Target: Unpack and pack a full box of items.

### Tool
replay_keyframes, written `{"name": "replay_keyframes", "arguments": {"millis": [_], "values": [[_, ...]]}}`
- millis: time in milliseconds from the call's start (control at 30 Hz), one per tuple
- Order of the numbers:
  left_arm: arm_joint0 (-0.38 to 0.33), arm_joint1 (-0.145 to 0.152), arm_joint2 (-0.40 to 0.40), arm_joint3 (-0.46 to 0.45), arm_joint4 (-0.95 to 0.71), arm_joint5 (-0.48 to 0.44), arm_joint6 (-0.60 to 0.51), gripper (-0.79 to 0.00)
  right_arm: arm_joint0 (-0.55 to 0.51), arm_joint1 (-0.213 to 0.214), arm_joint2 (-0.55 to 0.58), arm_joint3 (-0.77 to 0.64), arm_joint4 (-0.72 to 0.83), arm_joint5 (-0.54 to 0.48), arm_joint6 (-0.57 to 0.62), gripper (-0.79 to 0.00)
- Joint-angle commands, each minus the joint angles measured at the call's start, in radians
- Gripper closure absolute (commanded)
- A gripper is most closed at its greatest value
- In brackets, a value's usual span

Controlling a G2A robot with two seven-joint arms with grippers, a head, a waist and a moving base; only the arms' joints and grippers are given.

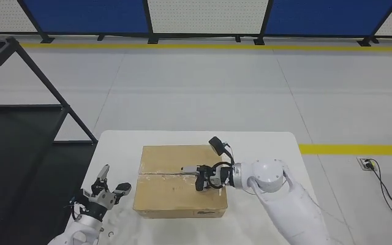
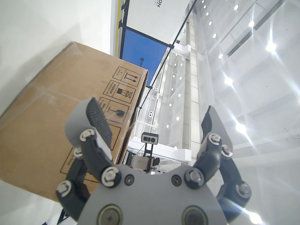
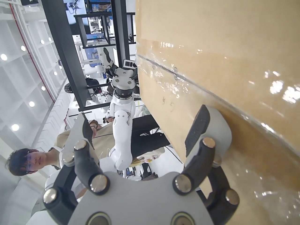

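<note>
A closed brown cardboard box [image 1: 177,184] stands on the white table [image 1: 263,144], its top flaps sealed by clear tape along the middle seam [image 3: 187,80]. My right gripper [image 1: 195,176] lies over the box top at the seam, open; in the right wrist view [image 3: 140,127] one fingertip [image 3: 211,122] is above the cardboard beside the tape while the other hangs free of the box. My left gripper [image 1: 115,181] is at the table's near left corner, beside the box and apart from it, open and empty [image 2: 154,122]. The box's printed side [image 2: 58,108] faces it.
A black metal frame [image 1: 43,92] stands left of the table. Blue and white partition panels [image 1: 208,15] close the back of the floor area. The table has bare room right of the box [image 1: 269,153]. My left arm's gripper [image 3: 117,71] shows past the box edge.
</note>
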Motion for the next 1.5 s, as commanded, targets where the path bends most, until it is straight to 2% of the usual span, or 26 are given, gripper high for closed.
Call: {"name": "replay_keyframes", "arguments": {"millis": [0,167,500,800,1067,1267,1467], "values": [[0.000,0.000,0.000,0.000,0.000,0.000,0.000,-0.785,-0.020,0.010,0.026,-0.023,-0.021,0.036,-0.013,-0.785],[0.000,0.000,0.000,0.000,0.000,0.000,0.000,-0.785,-0.059,0.028,0.085,-0.046,-0.022,0.067,-0.036,-0.785],[0.000,0.000,0.000,0.000,0.000,0.000,0.000,-0.785,-0.117,0.061,0.210,-0.022,0.051,-0.006,0.007,-0.785],[0.000,0.000,0.000,0.000,0.000,0.000,0.000,-0.785,-0.157,0.081,0.280,-0.015,0.116,-0.051,-0.009,-0.785],[0.000,0.000,0.000,0.000,0.000,0.000,0.000,-0.785,-0.213,0.091,0.342,-0.058,0.175,-0.105,-0.130,-0.785],[0.006,0.001,-0.013,-0.017,-0.020,-0.019,-0.021,-0.785,-0.290,0.093,0.391,-0.100,0.191,-0.220,-0.321,-0.785],[0.046,0.006,-0.076,-0.047,-0.037,-0.094,-0.076,-0.785,-0.290,0.093,0.391,-0.100,0.191,-0.220,-0.321,-0.785]]}}
